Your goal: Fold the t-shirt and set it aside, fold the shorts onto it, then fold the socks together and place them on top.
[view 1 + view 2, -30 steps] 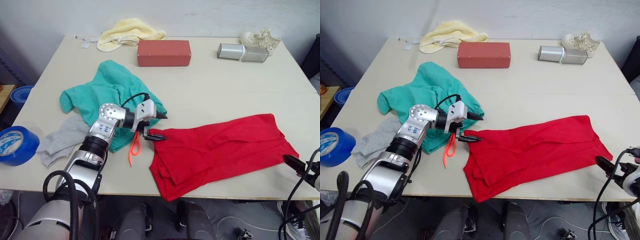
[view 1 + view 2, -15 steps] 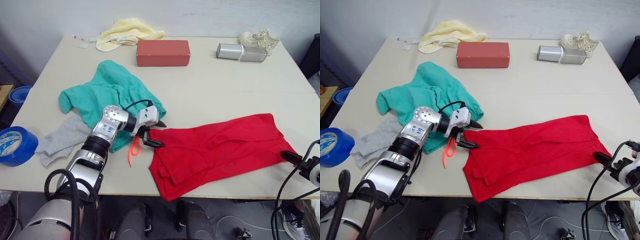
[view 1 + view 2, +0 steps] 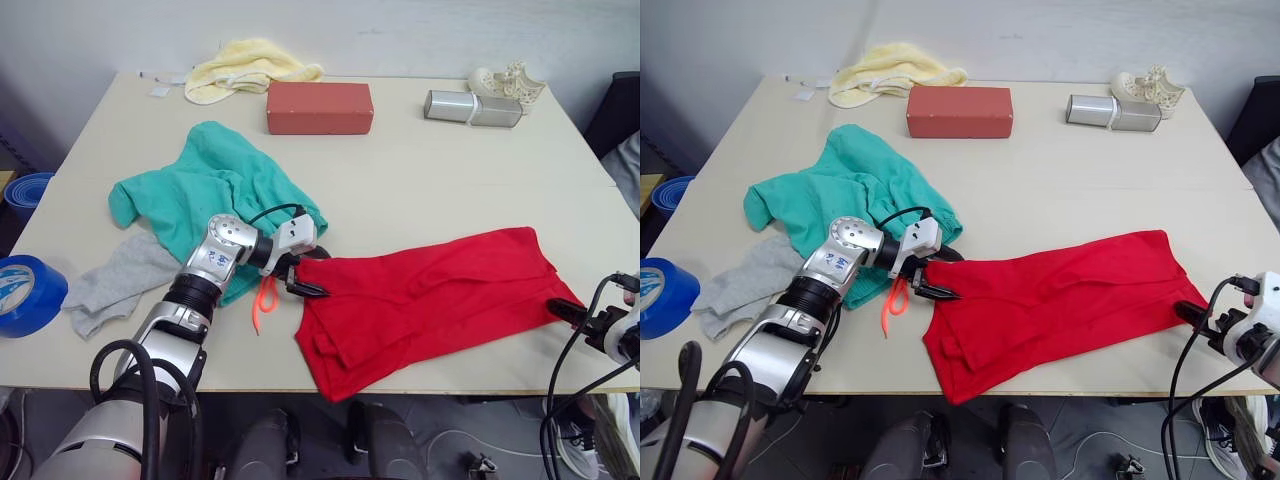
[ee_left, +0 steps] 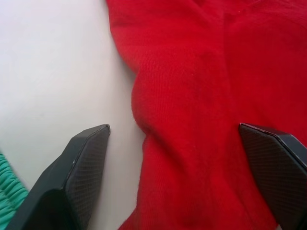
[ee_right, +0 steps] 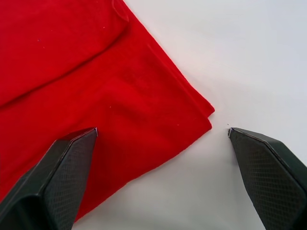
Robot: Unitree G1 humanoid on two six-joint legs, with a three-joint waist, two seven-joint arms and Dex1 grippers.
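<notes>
The red t-shirt lies folded lengthwise across the table's front right. My left gripper is open at its left end, and in the left wrist view the fingers straddle the cloth's edge. My right gripper is open at the shirt's right front corner, which lies between its fingers. The teal shorts lie crumpled on the left, with the orange drawstring trailing beside my left gripper. The grey socks lie flat just in front of and left of the shorts.
A red brick-shaped block, a pale yellow cloth, a silver box and small white shoes stand along the back. A blue tape roll sits at the front left edge of the table.
My right gripper has moved slightly at the shirt's right corner. My left gripper has edged onto the shirt's left end. The camera has shifted slightly.
</notes>
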